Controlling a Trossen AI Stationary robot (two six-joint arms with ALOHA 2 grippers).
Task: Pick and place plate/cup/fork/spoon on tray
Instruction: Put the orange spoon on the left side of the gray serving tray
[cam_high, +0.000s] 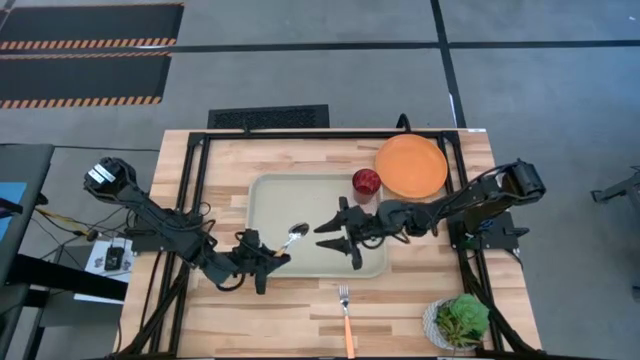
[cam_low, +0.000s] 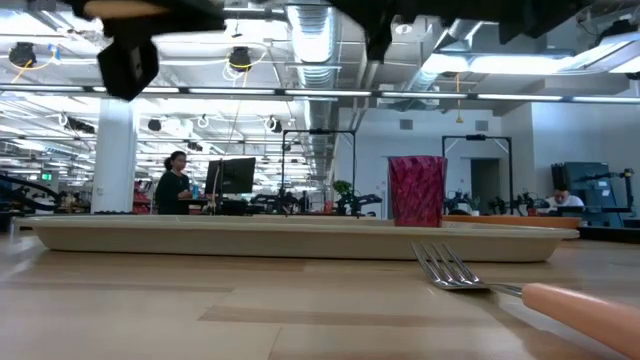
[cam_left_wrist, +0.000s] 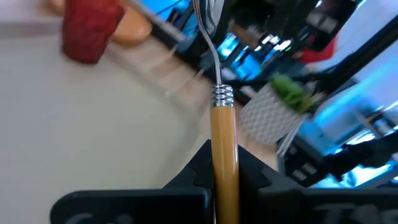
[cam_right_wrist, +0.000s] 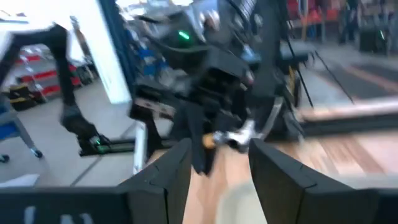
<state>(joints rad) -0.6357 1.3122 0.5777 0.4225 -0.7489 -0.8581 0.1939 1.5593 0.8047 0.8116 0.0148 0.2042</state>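
Holding spoon: left hand | right hand: spread | spoon bowl cropped

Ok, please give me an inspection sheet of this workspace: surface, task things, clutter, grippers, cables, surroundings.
Surface: wooden table.
Tray: at table centre.
Cup: upright at the tray's far right corner.
Plate: on the table beyond the tray.
Fork: on the table near the front edge.
Spoon: held over the tray.
Clutter: potted plant at the front right corner.
Left gripper: shut on the spoon's handle.
Right gripper: open over the tray.
Cables: some beside the table.
Surroundings: person at a desk far behind.
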